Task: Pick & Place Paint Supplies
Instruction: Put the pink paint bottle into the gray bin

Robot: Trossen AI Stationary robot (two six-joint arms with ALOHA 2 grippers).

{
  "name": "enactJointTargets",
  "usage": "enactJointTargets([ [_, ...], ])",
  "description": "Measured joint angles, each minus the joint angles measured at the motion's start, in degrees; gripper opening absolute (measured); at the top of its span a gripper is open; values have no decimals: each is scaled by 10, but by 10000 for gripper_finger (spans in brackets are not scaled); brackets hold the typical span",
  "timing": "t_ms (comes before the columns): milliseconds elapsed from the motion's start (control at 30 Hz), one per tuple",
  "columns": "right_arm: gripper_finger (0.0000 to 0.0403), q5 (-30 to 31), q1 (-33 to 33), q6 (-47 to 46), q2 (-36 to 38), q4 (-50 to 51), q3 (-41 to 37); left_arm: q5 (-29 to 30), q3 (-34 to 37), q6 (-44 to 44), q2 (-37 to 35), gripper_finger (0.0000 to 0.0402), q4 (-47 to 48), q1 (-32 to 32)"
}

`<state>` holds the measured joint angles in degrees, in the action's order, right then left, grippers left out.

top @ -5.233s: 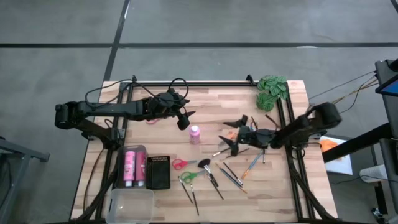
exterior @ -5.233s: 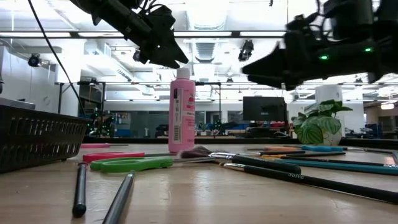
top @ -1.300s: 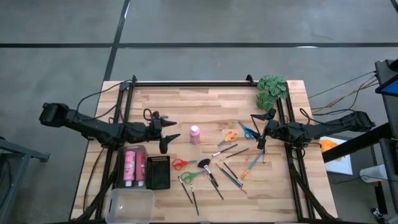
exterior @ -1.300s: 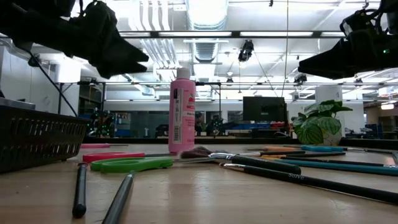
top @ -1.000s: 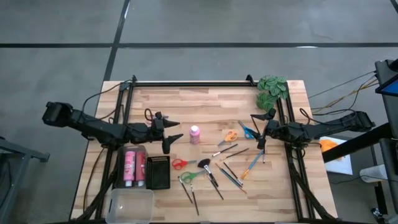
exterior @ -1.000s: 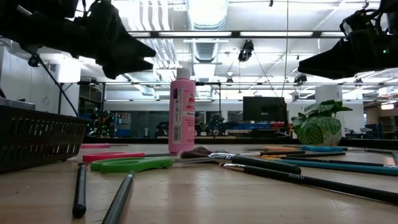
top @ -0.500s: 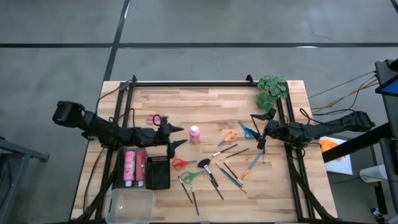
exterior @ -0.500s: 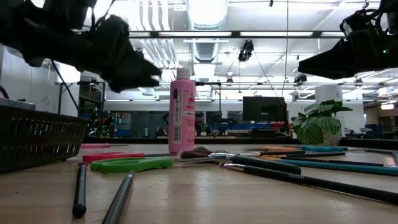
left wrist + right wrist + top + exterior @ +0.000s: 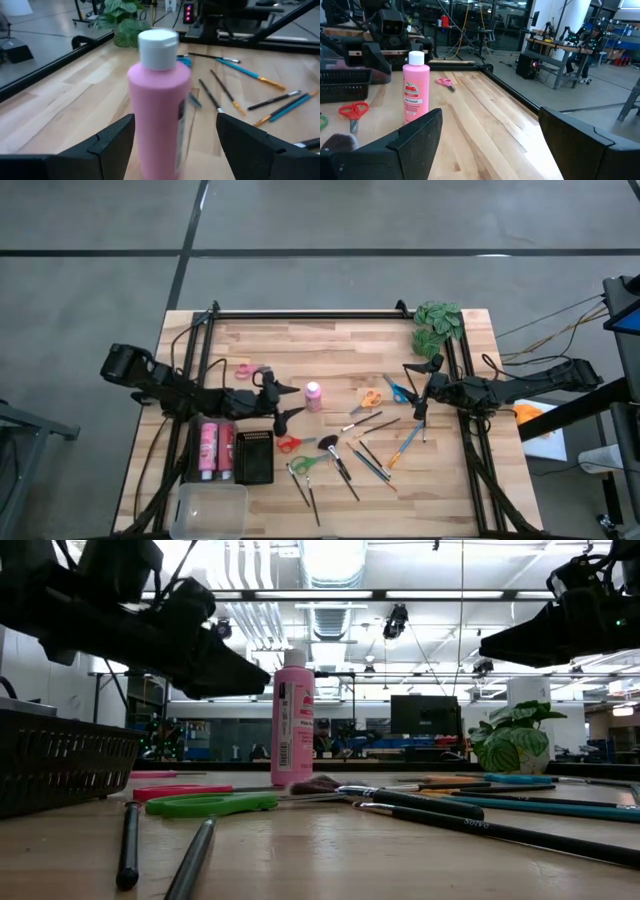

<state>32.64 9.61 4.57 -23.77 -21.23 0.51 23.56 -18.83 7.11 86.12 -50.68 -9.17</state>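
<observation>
Bottle: the pink paint bottle [image 9: 313,396] stands upright on the counter [image 9: 340,345], near the basket [image 9: 254,456].
Left end effector [image 9: 286,401]: spread, pointing towards the bottle but short of it, untouched.
Handling: judged light, rigid, slippery, tippable; best taken mid-body.
Right end effector [image 9: 416,386]: spread, empty, well apart from the bottle.

I see a pink plastic paint bottle [image 9: 313,396] with a white cap standing on the pale striped wooden table [image 9: 330,345]. Near the bottle lie red-handled scissors [image 9: 288,444], green-handled scissors [image 9: 303,464] and orange-handled scissors [image 9: 370,397]. The mesh basket [image 9: 255,457] is black.
</observation>
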Motion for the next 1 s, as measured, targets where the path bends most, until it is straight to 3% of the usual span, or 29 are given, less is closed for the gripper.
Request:
enactJointTargets([
  [433,329,0,0,0,0,0,0,8,-31,17,80,285,-48,24],
  [767,329,0,0,1,0,0,0,9,-68,19,114,361,-46,33],
  [1000,329,0,0,0,0,0,0,6,-112,-7,114,375,21,36],
])
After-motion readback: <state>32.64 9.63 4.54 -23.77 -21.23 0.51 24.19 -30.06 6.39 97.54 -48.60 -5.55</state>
